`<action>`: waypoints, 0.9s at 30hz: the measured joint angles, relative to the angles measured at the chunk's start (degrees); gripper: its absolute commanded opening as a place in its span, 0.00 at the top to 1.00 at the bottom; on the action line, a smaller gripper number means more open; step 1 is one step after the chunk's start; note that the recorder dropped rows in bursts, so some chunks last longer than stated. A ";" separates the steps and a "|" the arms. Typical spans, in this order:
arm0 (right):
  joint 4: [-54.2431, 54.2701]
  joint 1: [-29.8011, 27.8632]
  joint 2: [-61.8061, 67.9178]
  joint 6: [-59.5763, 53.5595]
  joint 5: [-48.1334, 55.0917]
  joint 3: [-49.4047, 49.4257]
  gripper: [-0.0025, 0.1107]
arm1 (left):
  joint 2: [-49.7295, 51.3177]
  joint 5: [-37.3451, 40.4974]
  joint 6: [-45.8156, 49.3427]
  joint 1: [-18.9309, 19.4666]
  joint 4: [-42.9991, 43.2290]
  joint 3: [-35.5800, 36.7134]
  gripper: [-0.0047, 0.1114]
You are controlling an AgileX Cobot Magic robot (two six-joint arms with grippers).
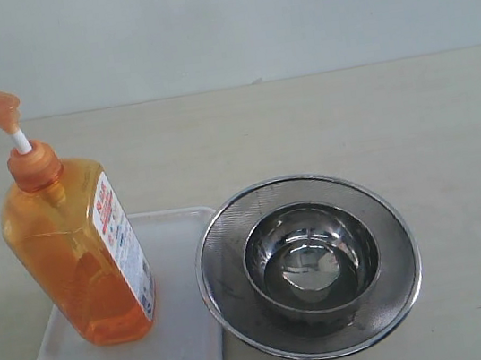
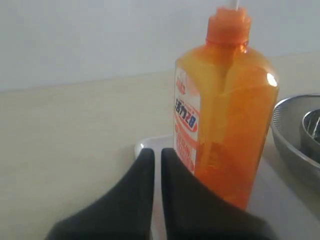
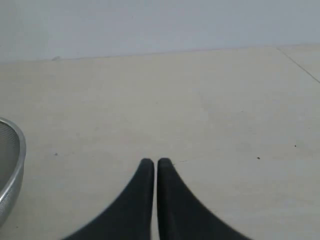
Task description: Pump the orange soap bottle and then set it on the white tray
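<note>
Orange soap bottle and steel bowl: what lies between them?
A strip of bare white tray, then the mesh strainer's wall, seen in the exterior view.

Beige table (image 1: 439, 114), white tray (image 1: 184, 338), steel strainer (image 1: 397, 247)

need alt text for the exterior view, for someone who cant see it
An orange soap bottle stands on a white tray at the left of a pale table, its pump stem showing white below the orange head. Beside the tray on the right sits a round steel strainer with a steel bowl inside it.
</note>
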 measured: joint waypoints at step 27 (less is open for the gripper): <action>0.00 0.00 0.00 0.00 0.00 0.00 0.98 | 0.00 0.63 -0.32 12.68 -1.46 1.24 0.92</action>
